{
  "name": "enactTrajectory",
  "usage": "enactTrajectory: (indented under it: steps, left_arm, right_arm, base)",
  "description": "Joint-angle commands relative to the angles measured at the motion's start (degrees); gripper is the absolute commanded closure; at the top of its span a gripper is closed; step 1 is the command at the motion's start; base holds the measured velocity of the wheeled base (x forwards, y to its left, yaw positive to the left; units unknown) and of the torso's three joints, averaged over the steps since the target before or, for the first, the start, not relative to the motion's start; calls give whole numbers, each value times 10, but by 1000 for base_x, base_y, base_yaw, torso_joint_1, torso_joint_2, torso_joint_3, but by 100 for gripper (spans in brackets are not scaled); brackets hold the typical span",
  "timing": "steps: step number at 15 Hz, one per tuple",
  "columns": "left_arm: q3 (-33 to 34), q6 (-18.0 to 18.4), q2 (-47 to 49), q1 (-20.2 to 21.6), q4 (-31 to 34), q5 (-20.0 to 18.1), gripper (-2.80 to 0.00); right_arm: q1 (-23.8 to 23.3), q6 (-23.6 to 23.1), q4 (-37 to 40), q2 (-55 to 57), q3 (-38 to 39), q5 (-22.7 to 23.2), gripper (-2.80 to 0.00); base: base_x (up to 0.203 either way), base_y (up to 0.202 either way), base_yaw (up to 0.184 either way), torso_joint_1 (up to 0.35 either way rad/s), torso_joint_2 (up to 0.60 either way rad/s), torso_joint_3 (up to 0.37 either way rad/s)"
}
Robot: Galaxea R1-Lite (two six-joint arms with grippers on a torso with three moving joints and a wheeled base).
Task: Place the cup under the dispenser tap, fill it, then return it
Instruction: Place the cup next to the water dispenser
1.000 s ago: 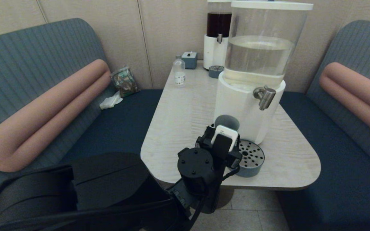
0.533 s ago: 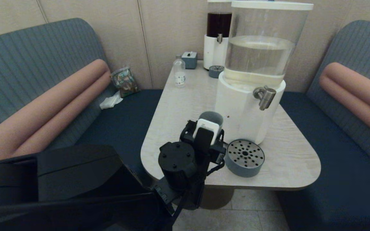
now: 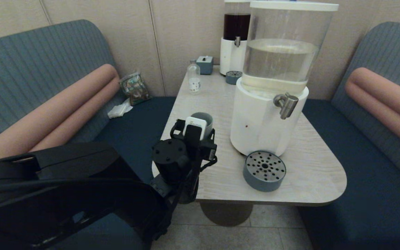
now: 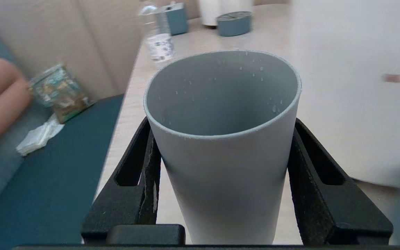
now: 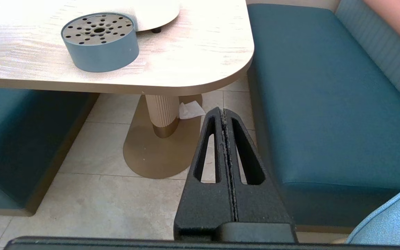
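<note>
L claw [image 4: 221,194] clamped on the cup [image 4: 222,139], upright so nothing spills, over the desk [image 3: 221,173] at 9 o'clock of the dispenser tap [image 3: 285,104], well apart. R claw [image 5: 225,118] pressed together, parked below desk level.

Cup [image 3: 205,119] left of the dispenser [image 3: 266,125], drip tray [image 3: 264,171] before it.

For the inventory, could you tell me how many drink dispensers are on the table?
2: the clear-liquid dispenser near the middle, the dark-liquid dispenser behind it at the wall.
</note>
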Motion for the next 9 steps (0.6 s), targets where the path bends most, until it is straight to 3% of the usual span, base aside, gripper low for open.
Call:
enactTrajectory:
  steps: [1,4,9]
  left_arm:
    - [-21,1,28,16,-5,-1,0]
    - [-66,1,65,37,-5,-13,0]
    - [-102,1,106,39,-5,-19,0]
  right_arm:
    - [0,0,0,0,0,0,0]
    - [0,0,0,0,0,0,0]
    - [0,0,0,0,0,0,0]
  base:
    - [0,0,0,0,0,0]
    - [0,0,0,0,0,0]
    - [0,0,0,0,0,0]
